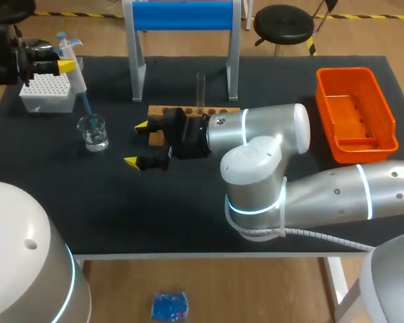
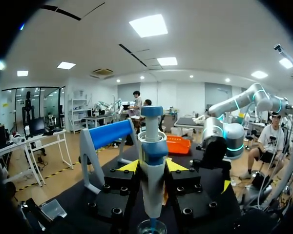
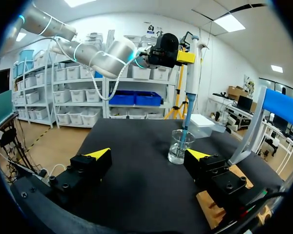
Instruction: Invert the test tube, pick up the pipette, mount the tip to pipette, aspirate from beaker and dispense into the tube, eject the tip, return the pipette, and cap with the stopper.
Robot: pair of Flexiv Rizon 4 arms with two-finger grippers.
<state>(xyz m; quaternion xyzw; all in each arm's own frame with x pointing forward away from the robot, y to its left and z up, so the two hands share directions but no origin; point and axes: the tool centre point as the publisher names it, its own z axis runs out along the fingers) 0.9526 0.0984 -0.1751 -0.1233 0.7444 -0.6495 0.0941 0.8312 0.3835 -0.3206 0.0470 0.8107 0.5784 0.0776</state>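
Head view: pipette (image 1: 71,64) stood in the beaker (image 1: 93,132)

The left end effector (image 2: 152,166) was clamped on the pipette's body, holding it upright with its blue tip down inside the glass beaker, near the white tip box (image 1: 46,92) at the counter's (image 1: 121,215) far left. The right end effector (image 1: 137,143) hovered with its fingers apart, gripping nothing, just beside the wooden rack (image 1: 219,110), where the test tube (image 1: 201,86) stood upright. An orange bin (image 1: 355,114) sat at the far right.

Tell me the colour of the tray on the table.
The tray is orange, shown best in the head view.
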